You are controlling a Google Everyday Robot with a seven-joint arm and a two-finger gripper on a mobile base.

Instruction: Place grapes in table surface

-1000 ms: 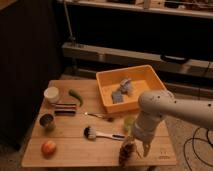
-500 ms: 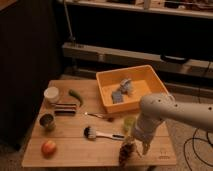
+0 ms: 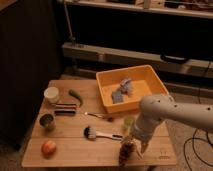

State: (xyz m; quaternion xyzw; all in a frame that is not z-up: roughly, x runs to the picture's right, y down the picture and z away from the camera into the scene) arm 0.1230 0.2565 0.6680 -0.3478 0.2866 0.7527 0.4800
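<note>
The grapes [image 3: 125, 153], a dark reddish-brown lumpy bunch, lie at the front edge of the light wooden table surface [image 3: 75, 152], right of centre. My gripper [image 3: 131, 145] is open above the bunch, reaching down from the white arm [image 3: 160, 116] that comes in from the right. The gripper does not touch the grapes yet. The bunch rests on the wood.
An orange bin [image 3: 107, 95] with grey objects stands at the back right. On the table are a red-orange apple [image 3: 48, 148], a dark can [image 3: 47, 121], a white cup [image 3: 51, 94], a green pepper [image 3: 76, 96], a brush [image 3: 100, 134] and a pale green item [image 3: 129, 122].
</note>
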